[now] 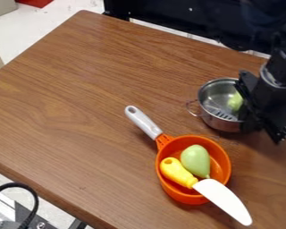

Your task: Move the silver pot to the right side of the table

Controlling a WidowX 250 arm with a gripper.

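The black gripper (256,105) is at the right of the camera view, low against the right side of the silver pot (220,120). It covers that side of the rim, so any contact there is hidden. The pot stands upright on the wooden table, right of the middle, with a wire handle on its left side and a pale green object (235,101) inside.
An orange pan (165,179) stands in front of the pot, its grey handle pointing to the upper left. It holds a green pear-shaped object (195,161) and a yellow-handled knife (223,200), whose white blade juts over the rim. Bare wood (80,89) spreads to the left.
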